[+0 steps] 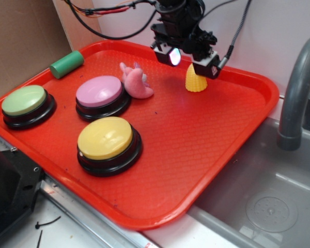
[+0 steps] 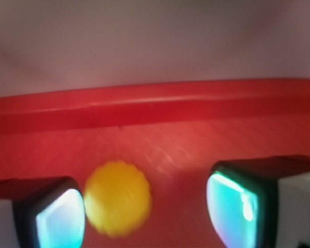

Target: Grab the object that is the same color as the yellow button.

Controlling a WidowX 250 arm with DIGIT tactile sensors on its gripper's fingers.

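The gripper [image 1: 192,60] hangs spread wide just above the yellow toy corn tip [image 1: 196,80], holding nothing. The corn stands upright on the red tray [image 1: 206,150], well apart from the yellow button [image 1: 105,137].

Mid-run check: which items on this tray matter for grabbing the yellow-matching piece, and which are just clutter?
Part of the job:
- yellow corn tip, standing between the open fingers
- yellow button, the colour reference
- gripper, above the corn tip

Just lying about:
- pink plush toy
- green cylinder
- pink button
- green button
- red tray
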